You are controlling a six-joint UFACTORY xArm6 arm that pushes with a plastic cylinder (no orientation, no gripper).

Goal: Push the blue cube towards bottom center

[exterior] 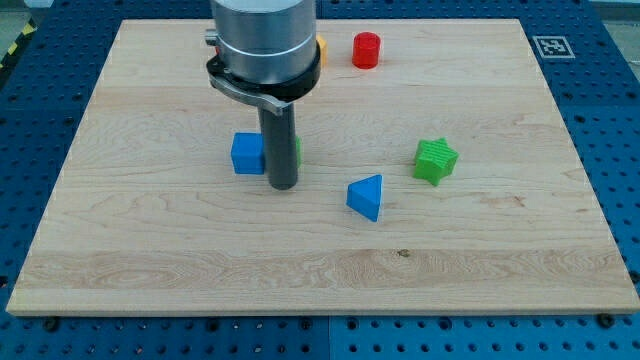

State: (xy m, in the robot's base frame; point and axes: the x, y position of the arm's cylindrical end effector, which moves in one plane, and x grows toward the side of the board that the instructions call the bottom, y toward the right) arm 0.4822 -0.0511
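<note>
Behind the dark rod, a green block (297,150) is mostly hidden, its shape unclear; a yellow block (322,47) peeks out at upper centre. My tip (284,186) grasps nothing, just right of the blue plastic cube (247,153), left of centre on the wooden board (150,250).

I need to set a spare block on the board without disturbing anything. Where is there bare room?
Free: the strip along the view's bottom, below the blue triangular block, and the view's left side beyond the blue cube. Crowded: around my tip, beside the cube, with the green star block rightward.
</note>
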